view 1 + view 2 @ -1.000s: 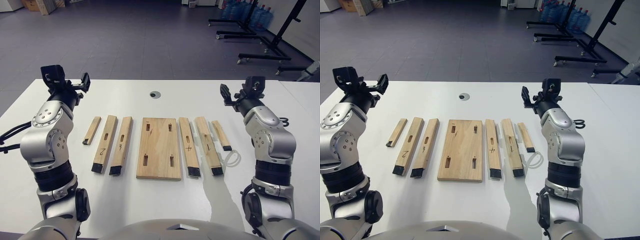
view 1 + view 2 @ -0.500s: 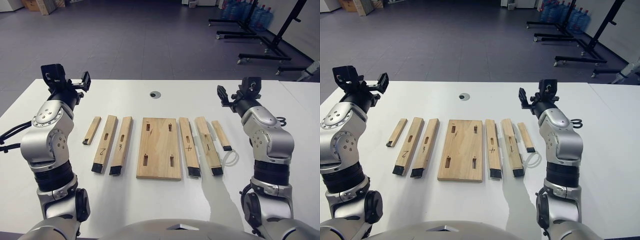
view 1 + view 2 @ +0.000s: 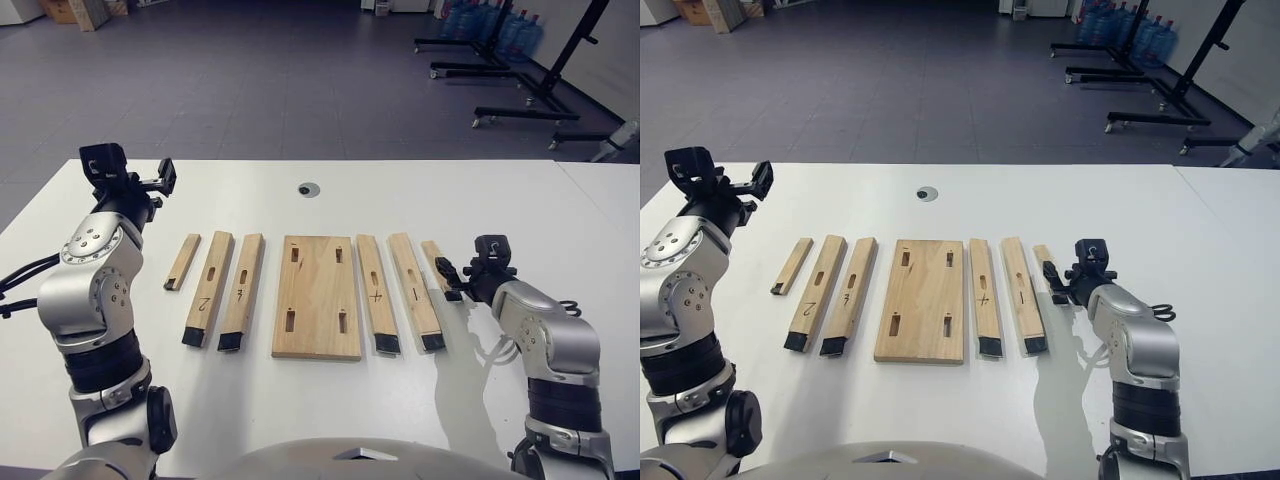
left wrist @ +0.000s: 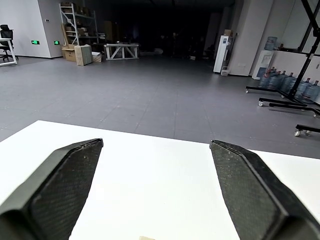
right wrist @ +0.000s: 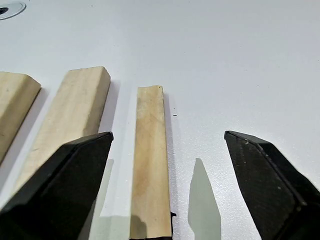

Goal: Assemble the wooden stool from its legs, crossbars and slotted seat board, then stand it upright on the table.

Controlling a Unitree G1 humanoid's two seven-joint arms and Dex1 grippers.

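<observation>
The slotted seat board (image 3: 318, 296) lies flat mid-table. Two legs (image 3: 208, 287) (image 3: 242, 290) and a short crossbar (image 3: 183, 260) lie in a row to its left. On its right lie two more legs (image 3: 377, 293) (image 3: 416, 290) and another short crossbar (image 3: 432, 258). My right gripper (image 3: 462, 272) is low over the near end of that right crossbar (image 5: 150, 165). It is open, with one finger (image 5: 65, 185) on each side and nothing gripped. My left gripper (image 3: 135, 172) is held open above the table's far left corner, its fingers (image 4: 55, 185) empty.
A round grommet hole (image 3: 311, 189) sits at the table's far middle. My right gripper's shadow falls beside the right crossbar. Black wheeled stands (image 3: 520, 90) are on the floor beyond the table.
My right arm has dropped from a raised pose at the far right down to the right crossbar. The left arm has barely moved.
</observation>
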